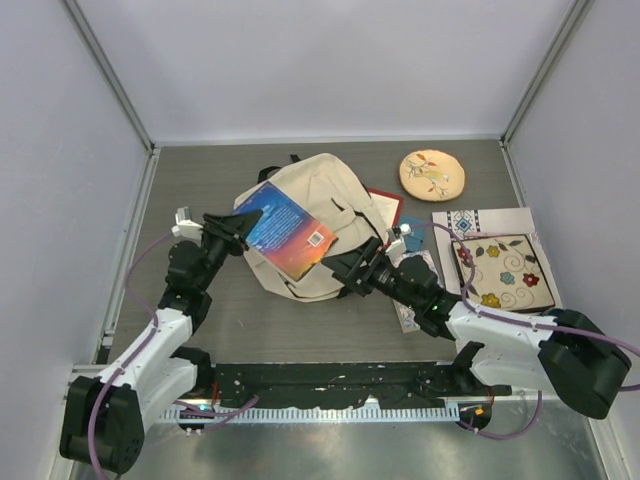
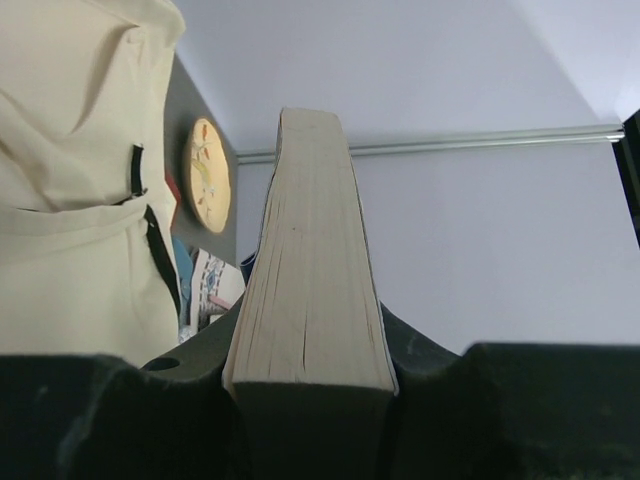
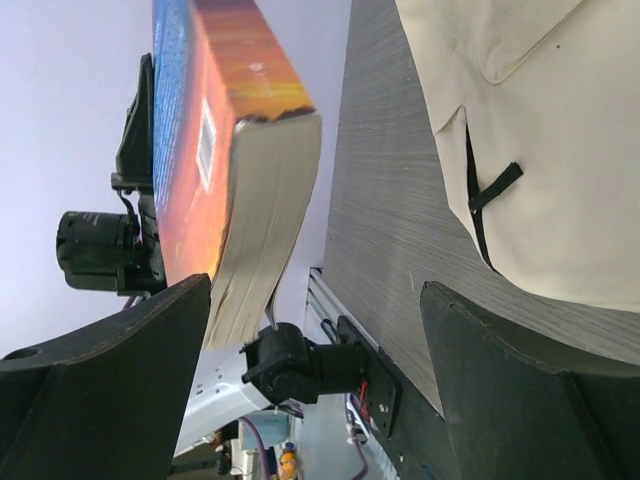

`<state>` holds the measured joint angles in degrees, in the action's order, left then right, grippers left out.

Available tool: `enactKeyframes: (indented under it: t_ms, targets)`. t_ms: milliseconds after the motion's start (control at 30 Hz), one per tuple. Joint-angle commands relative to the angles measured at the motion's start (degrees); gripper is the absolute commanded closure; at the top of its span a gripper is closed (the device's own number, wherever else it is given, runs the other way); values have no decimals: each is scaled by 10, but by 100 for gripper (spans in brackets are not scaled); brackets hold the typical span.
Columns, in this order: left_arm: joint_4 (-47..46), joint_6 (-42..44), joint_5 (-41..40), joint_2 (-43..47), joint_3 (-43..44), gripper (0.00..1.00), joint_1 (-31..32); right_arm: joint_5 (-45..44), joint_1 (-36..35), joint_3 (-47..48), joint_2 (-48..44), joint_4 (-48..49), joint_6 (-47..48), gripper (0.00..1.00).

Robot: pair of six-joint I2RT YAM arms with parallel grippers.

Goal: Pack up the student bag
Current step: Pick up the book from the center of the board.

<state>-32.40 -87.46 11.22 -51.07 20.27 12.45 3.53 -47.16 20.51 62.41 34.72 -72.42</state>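
Observation:
The student bag, a cream backpack with thin black straps, lies in the middle of the table. A thick book with a blue and orange cover hangs tilted above the bag's front. My left gripper is shut on its left end. In the left wrist view the book's page edge stands clamped between the jaws, with the bag to the left. My right gripper is open by the bag's near right edge. In the right wrist view the book is beside the left finger, apart from it, and the bag lies upper right.
A round tan embroidered disc lies at the back right. A floral mat rests on a patterned sheet at the right. A red book and small booklets lie right of the bag.

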Motion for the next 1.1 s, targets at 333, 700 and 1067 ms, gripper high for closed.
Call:
enactKeyframes:
  t_ms: [333,700,1067]
  targets:
    - [-194,-48,-81,-25,0,100,86,19,-6,61,118,233,-61,9]
    - [-243,-54,-126,-48,-30,100,106,-2,-39,67,156,310,-76,36]
    - [-207,-34,-90,-43,-24,80,109,-19,-35,73,144,311,-68,99]
